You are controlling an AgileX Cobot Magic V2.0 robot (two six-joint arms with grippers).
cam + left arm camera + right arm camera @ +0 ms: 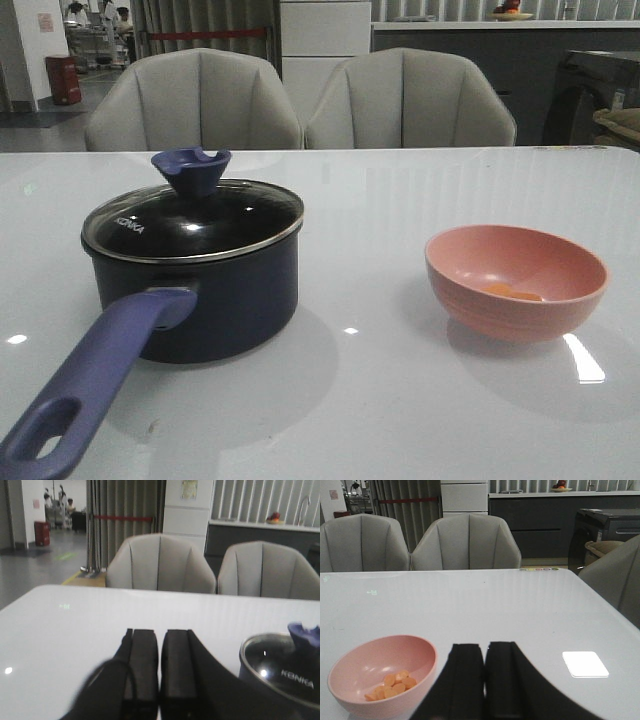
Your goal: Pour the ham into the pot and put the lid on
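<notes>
- Two grey chairs (300,100) stand behind the far edge of my white bench (380,400), with a dim room beyond them.
- My pot (225,290) sits toward the left side of the bench, its long handle (95,375) reaching to the near edge.
- Its lid (195,220) is on the pot, knob (190,170) upward, so it has to come off before anything goes in.
- My ham (390,685) lies in the pink bowl (515,280), toward the right side and well apart from the pot. None has been poured, as far as I can see.
- My left gripper (159,672) is pressed together and carries nothing, hanging beside the pot.
- My right gripper (485,677) is likewise pressed together and bare, just beside the bowl.
- I judge the task not begun: uncover, pour, cover again.
</notes>
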